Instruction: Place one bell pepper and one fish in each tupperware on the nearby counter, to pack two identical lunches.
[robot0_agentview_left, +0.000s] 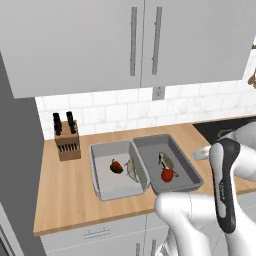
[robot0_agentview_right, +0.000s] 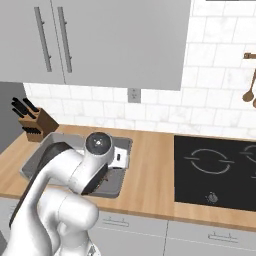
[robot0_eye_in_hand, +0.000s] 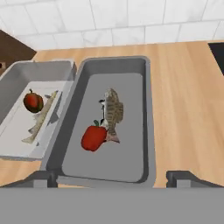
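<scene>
1. We judge the fish (robot0_eye_in_hand: 113, 113) in the darker tupperware (robot0_eye_in_hand: 148, 109) light, slim and likely slippery; across its mid-body is where we would pinch it.
2. The bell pepper (robot0_eye_in_hand: 93, 137) touching its tail looks glossy, round and firm, and prone to roll.
3. The lighter tupperware (robot0_eye_in_hand: 17, 76), just beside on the counter (robot0_eye_in_hand: 183, 100), holds a second pepper (robot0_eye_in_hand: 33, 101) and fish (robot0_eye_in_hand: 41, 118).
4. Our gripper (robot0_eye_in_hand: 112, 178) hangs above, jaws spread wide, grasping nothing.

counter (robot0_eye_in_hand: 183, 96) matt wood | tupperware (robot0_eye_in_hand: 146, 109) smooth grey | bell pepper (robot0_eye_in_hand: 93, 138) glossy
</scene>
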